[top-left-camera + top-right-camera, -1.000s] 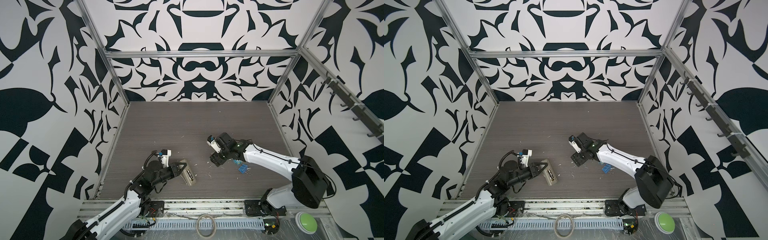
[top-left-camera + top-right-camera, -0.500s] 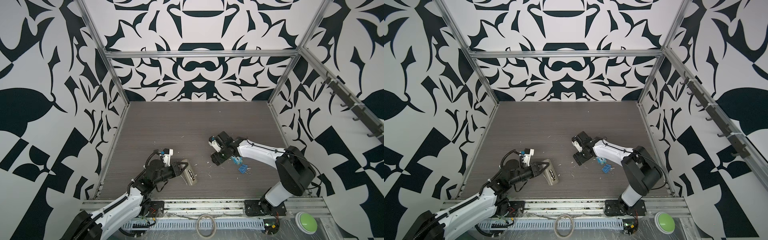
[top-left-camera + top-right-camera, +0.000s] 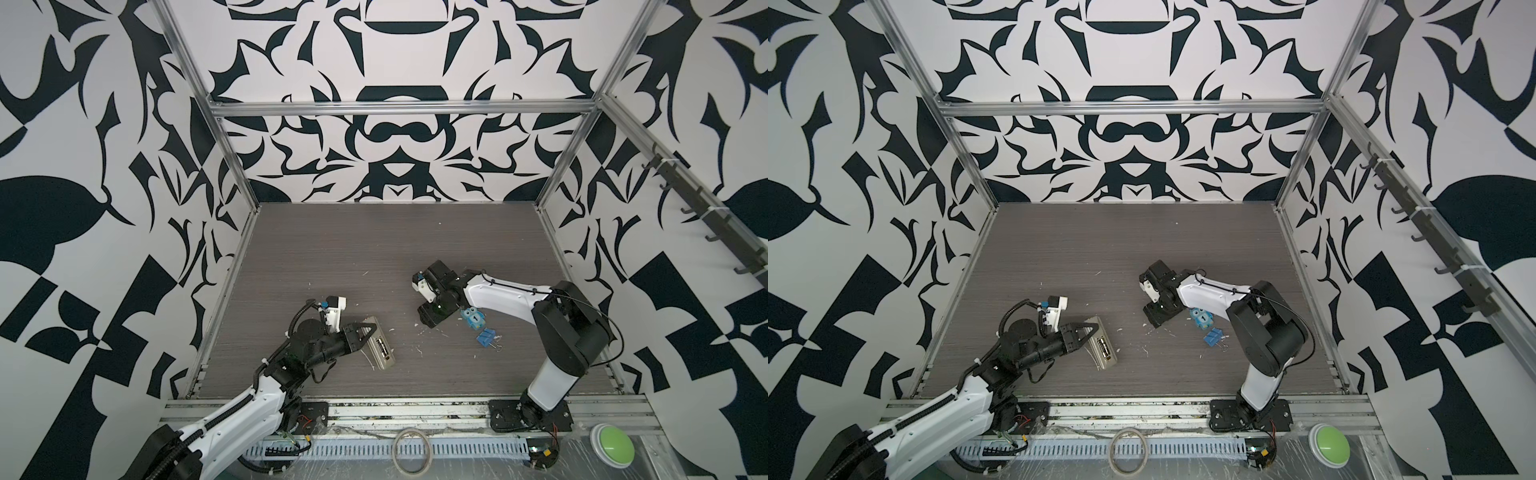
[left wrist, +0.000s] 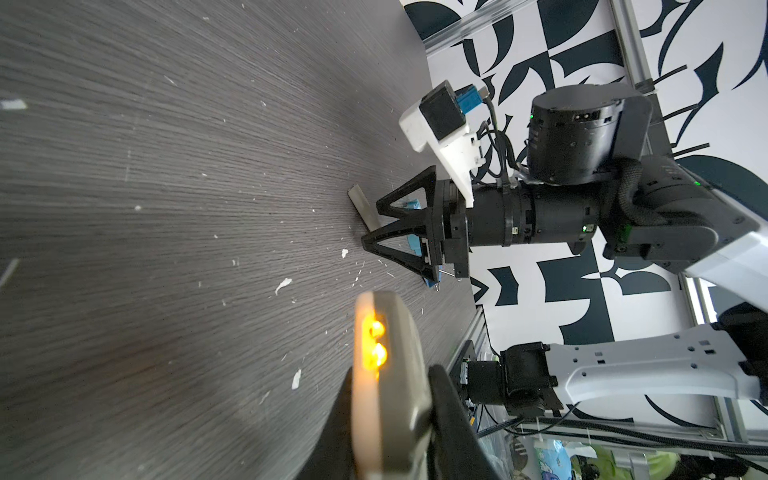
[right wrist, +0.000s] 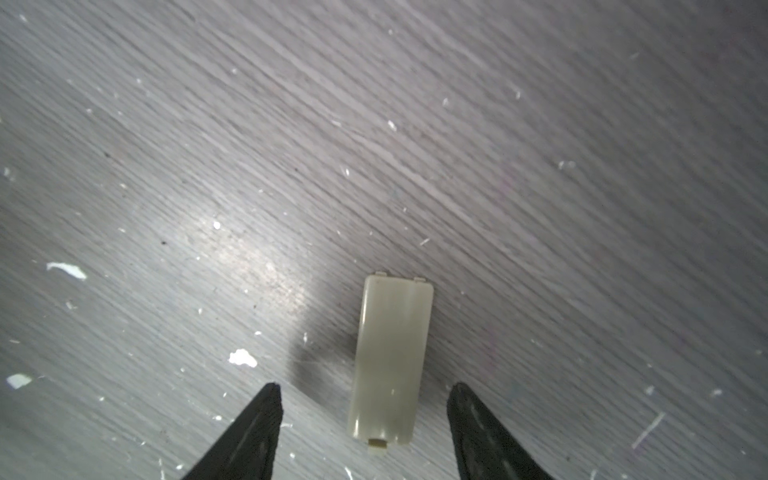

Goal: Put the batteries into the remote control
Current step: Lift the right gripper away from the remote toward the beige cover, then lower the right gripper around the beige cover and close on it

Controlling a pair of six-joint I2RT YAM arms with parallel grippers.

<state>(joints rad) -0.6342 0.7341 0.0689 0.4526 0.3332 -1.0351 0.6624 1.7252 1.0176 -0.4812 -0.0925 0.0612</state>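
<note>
Tabletop (image 3: pixel 374 249): strewn with white flecks.
Remote control (image 3: pixel 380 345): front left, tilted, with the left pincer (image 3: pixel 368 332) clamped on one end. Light, stiff, smooth plastic.
Battery cover (image 5: pixel 392 357): flat on the tabletop, right pincer (image 5: pixel 365 388) spread astride it. Thin and slippery, best nipped across the long edges.
Batteries: unconfirmed; dark shapes fill the bay (image 3: pixel 382 348).

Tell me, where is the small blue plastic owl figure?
In both top views the blue owl figure sits right of centre, between the right gripper and a blue binder clip.

Beige-grey remote control (image 3: pixel 381 348) at near left, tilted, open bay facing up, its far end clamped in the left pincer (image 3: pixel 369 330); two orange lights glow at one end.
</note>
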